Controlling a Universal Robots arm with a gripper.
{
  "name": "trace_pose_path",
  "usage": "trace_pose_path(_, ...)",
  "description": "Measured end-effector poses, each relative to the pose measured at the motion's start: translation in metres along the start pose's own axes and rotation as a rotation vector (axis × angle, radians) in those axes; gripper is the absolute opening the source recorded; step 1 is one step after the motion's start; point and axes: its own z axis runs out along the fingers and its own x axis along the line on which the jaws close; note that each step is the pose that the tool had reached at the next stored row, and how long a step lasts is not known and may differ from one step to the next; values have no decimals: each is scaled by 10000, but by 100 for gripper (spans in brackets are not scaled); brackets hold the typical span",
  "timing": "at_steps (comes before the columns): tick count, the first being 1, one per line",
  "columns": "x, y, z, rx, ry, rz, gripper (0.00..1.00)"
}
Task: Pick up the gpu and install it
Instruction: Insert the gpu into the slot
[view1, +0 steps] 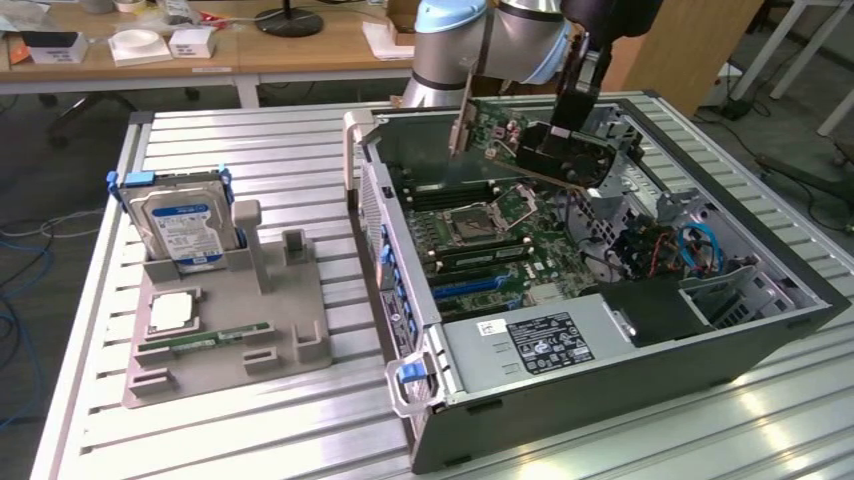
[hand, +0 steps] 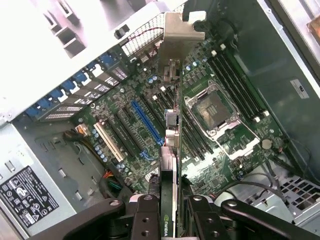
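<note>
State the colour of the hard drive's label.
Mostly blue; the hard drive's label shows best in the exterior view.

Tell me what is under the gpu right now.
Held by the gripper, the gpu hangs over the motherboard, near the blue slot. The strip directly beneath its edge is covered.

Slatted metal table (view1: 240, 140), computer case (view1: 601, 400), grey holder (view1: 304, 300)

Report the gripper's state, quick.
Gripper: shut on the gpu, holding it edge-down over the open computer case.
</note>
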Motion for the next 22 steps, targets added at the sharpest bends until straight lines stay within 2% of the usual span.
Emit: trace_pose_path(22,49,19,1,43,22,-1935,26)
